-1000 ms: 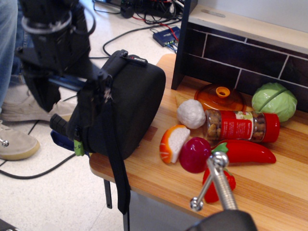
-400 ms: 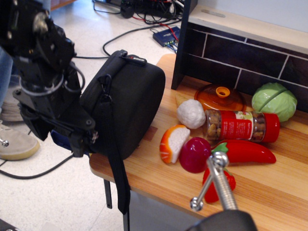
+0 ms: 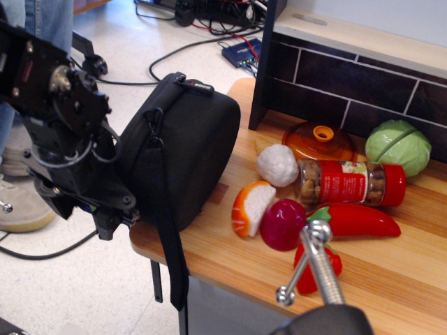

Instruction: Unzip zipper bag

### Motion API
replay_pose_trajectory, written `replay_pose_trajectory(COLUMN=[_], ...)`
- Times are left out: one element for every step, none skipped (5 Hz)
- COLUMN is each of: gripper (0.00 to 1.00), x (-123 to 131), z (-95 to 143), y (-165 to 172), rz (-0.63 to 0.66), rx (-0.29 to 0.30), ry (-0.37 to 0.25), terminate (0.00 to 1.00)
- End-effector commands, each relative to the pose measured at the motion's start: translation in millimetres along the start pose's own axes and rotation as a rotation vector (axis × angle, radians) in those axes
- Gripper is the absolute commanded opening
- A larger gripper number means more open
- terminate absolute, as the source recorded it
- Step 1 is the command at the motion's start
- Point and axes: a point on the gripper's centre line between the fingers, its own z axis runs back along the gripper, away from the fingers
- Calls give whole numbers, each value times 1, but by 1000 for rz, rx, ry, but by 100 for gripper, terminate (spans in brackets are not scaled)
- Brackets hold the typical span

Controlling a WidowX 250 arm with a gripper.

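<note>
One black zipper bag (image 3: 188, 150) is standing on edge at the left end of the wooden bench (image 3: 391, 272), its long strap (image 3: 166, 237) hanging down past the bench edge. We are seeing the gripper (image 3: 112, 216) reaching in low at the bag's left side, close against its lower edge; we cannot tell whether the fingers are closed on anything. Right of the bag, a white cauliflower (image 3: 278, 165), a red radish (image 3: 283, 223), a red chili pepper (image 3: 356, 220), a nut jar (image 3: 351, 183), an orange lid (image 3: 320, 142) and a green cabbage (image 3: 398, 146) are lying clustered together.
</note>
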Motion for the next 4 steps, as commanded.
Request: replay_pose_trajectory(gripper=[0,0,0,0], x=[22,28,38,56], z=[4,14,37,66], y=[-4,-9,-14,-18], rz=[17,11,21,81], rx=[22,24,-2,-54], ry=[-80,-80,-140,-175], terminate=[0,0,0,0])
